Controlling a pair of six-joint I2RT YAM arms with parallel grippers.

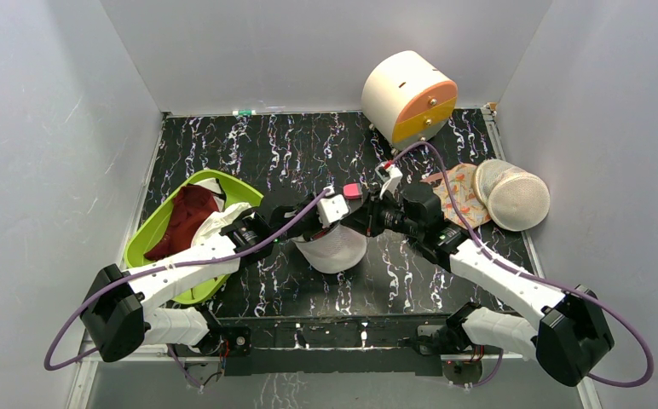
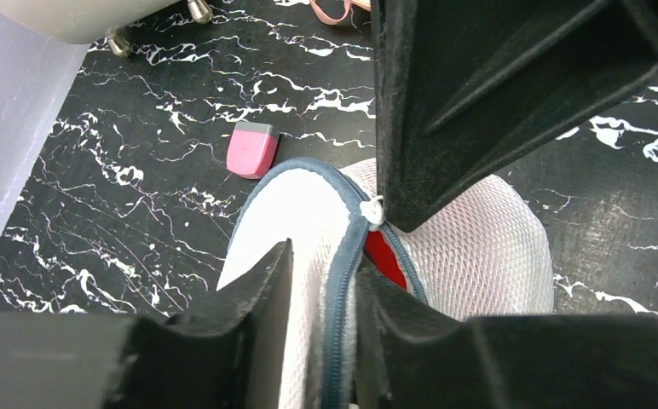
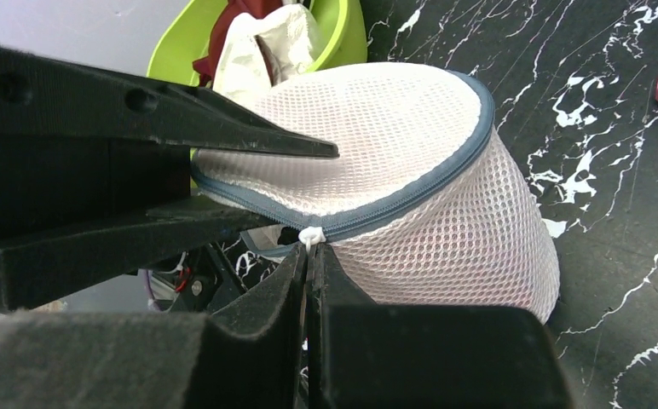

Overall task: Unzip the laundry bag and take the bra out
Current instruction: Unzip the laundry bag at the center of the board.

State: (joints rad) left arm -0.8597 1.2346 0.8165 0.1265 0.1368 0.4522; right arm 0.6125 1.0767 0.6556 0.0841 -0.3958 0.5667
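The laundry bag is a white mesh pouch with a grey-blue zip round its rim, at the table's middle. It also shows in the left wrist view and the right wrist view. My left gripper is closing on the bag's zipped rim. My right gripper is shut on the white zip pull. The zip is open a short way, and the red bra shows through the gap.
A green bin with dark maroon and white cloth stands at the left. A pink eraser-like block lies behind the bag. A cream and orange drum stands at the back. A domed mesh bag and orange floral cloth lie at the right.
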